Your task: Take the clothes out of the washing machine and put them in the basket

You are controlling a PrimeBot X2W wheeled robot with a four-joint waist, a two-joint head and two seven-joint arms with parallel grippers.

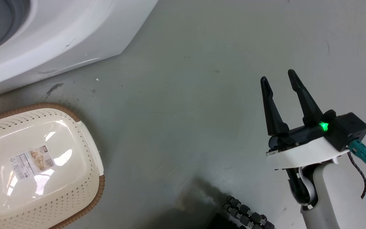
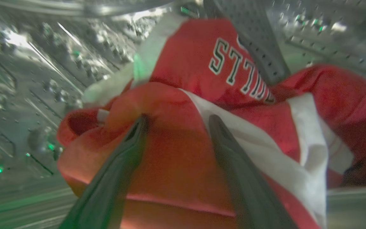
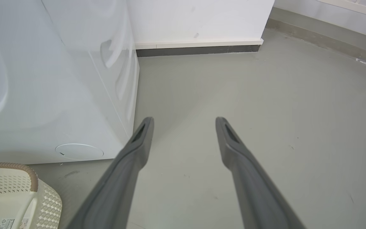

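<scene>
As you are only at the reach-in stage, the first garment has yet to be lifted; your left gripper (image 2: pixel 178 118) is inside the perforated steel drum (image 2: pixel 43 63) of the large white front-loading washing machine (image 1: pixel 59 38), its two dark fingers spread apart with a raised fold of the soft red clothes (image 2: pixel 183 63) lying between them and nothing pinched yet; the tips seem to press into the cloth, though contact is hard to confirm. Just beyond the fingers sits a red panel with white, dark-edged lettering; to their right runs a broad white stripe (image 2: pixel 265 133), limp and creased. The next move, I judge, calls for closing on that fold, deep enough that thin, slippery fabric does not slide out, then drawing back through the porthole. Your right gripper (image 1: pixel 277 76) hangs open over bare grey floor (image 1: pixel 186 111), holding nothing; well to its left stands the cream plastic basket (image 1: pixel 30 107), perforated walls, brown woven-look rim, glossy smooth bottom with a paper label, no cloth in it.
</scene>
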